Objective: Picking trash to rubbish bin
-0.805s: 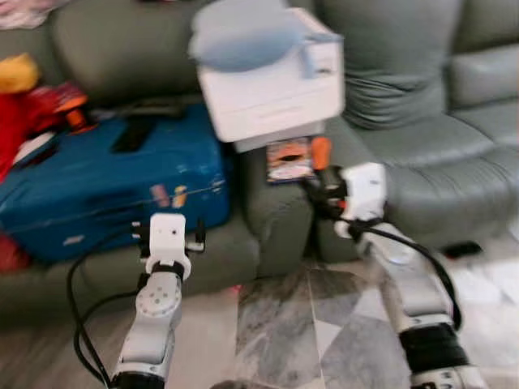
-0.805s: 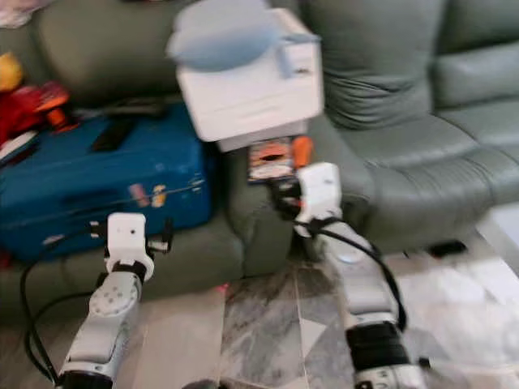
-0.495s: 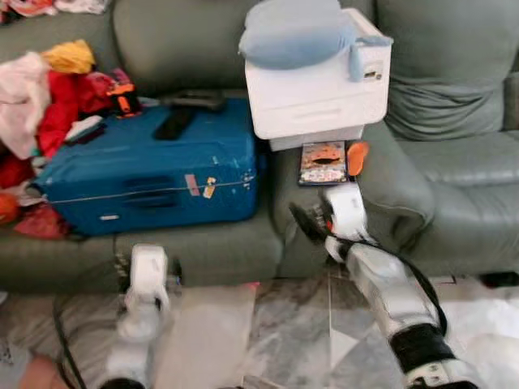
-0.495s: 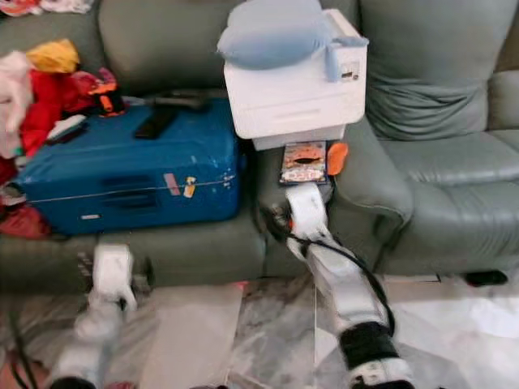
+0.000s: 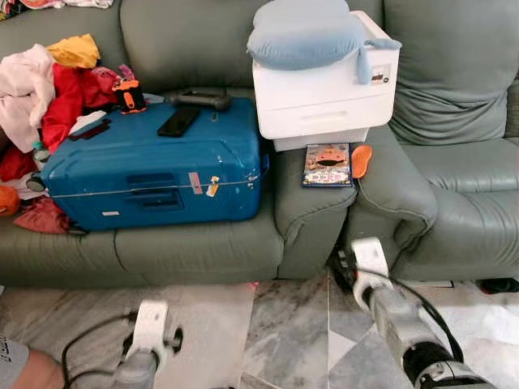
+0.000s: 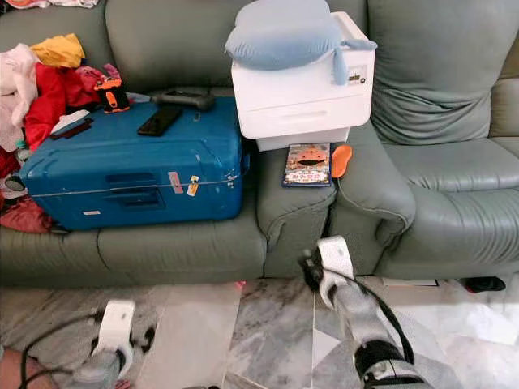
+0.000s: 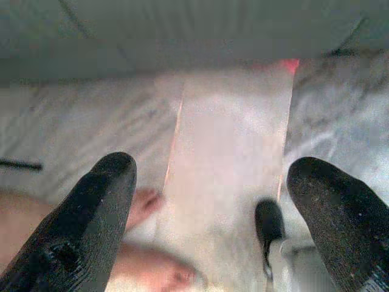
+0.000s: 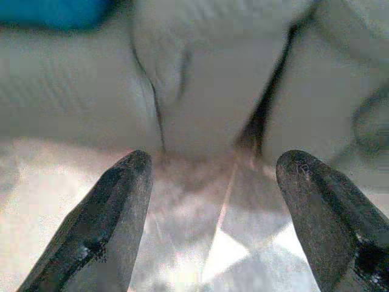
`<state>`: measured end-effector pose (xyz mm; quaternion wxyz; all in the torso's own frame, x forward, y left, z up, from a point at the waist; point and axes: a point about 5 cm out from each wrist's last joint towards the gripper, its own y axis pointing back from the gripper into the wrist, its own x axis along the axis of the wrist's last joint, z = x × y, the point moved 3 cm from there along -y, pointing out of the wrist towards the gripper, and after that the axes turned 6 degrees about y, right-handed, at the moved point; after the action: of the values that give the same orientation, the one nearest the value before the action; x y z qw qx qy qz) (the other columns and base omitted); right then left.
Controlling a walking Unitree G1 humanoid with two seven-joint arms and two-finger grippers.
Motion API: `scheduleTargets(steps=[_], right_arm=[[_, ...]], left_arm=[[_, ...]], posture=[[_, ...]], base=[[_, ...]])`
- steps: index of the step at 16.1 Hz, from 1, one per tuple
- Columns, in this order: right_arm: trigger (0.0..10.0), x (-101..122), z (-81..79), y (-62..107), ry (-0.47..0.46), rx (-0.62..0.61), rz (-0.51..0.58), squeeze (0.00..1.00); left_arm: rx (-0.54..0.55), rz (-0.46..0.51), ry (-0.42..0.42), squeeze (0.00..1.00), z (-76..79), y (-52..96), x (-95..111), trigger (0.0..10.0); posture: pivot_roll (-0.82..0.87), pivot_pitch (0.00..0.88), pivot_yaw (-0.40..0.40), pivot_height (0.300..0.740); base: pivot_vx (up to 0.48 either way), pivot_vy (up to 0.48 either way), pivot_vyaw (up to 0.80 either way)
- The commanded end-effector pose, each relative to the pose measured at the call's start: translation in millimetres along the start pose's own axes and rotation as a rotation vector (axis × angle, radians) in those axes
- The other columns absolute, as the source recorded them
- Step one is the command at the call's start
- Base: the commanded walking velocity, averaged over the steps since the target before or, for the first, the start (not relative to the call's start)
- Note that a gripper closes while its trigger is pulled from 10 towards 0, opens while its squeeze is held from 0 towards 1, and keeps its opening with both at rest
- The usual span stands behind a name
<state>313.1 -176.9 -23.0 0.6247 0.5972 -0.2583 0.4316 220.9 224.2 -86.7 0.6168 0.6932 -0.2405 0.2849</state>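
Note:
A small pink-red scrap [image 5: 253, 285] lies on the marble floor at the foot of the grey sofa [image 5: 203, 243]; it also shows as the scrap [image 7: 290, 64] ahead of my left gripper [image 7: 216, 167], which hangs open low over a pale floor tile. My right gripper [image 8: 217, 159] is open too, held near the floor and facing the base of the sofa armrest [image 5: 312, 211]. On that armrest lie a printed packet [image 5: 328, 164] and an orange piece [image 5: 361, 160]. Both grippers hold nothing.
A blue suitcase [image 5: 154, 174] with a phone and a dark object on top lies on the sofa. A white printer [image 5: 324, 101] carries a blue pillow. Clothes [image 5: 49, 89] pile at the left. A person's foot [image 7: 152, 267] and knee [image 5: 16, 369] are close to my left arm.
Both arms have dropped from sofa-seat height toward the floor. The camera has shifted and steadied, so the whole scene sits differently in view.

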Motion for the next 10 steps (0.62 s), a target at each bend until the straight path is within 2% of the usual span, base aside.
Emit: scheduleTargets(steps=[1, 2, 4, 7, 8, 10], right_arm=[[10.0, -15, -1.1, 3.0, -0.019, -0.013, -0.050, 0.00], [10.0, -24, -0.7, 4.9, -0.040, -0.024, -0.080, 0.00], [10.0, -47, -0.4, 11.8, -0.064, -0.046, -0.165, 0.00], [10.0, -87, -0.4, 28.5, -0.081, -0.057, -0.302, 0.00], [10.0, -104, 0.3, 37.5, -0.084, -0.066, -0.368, 0.00], [10.0, -113, 2.6, 42.4, -0.100, -0.092, -0.402, 0.00]], left_arm=[[0.033, -0.050, -0.008, 0.00, -12.3, 2.4, -11, 10.0], [0.025, -0.083, -0.013, 0.00, -13.2, 4.0, -19, 10.0], [0.014, -0.159, 0.039, 0.00, -14.8, 7.3, -35, 10.0], [-0.001, -0.147, 0.044, 0.00, -7.9, 5.3, -31, 10.0], [0.009, -0.152, 0.088, 0.00, -7.0, 5.3, -32, 10.0], [0.016, -0.158, 0.104, 0.00, -6.8, 5.5, -33, 10.0]], posture=[[0.01, 0.029, 0.043, 0.740], [0.01, 0.026, 0.043, 0.740], [0.01, 0.020, 0.047, 0.740], [0.03, 0.014, 0.042, 0.740], [0.04, 0.013, 0.039, 0.740], [0.04, 0.013, 0.040, 0.740]], base=[[0.000, 0.000, 0.00], [0.000, 0.000, 0.00], [0.000, 0.000, 0.00], [0.000, 0.000, 0.00], [0.000, 0.000, -0.54], [0.000, 0.000, -0.78]])
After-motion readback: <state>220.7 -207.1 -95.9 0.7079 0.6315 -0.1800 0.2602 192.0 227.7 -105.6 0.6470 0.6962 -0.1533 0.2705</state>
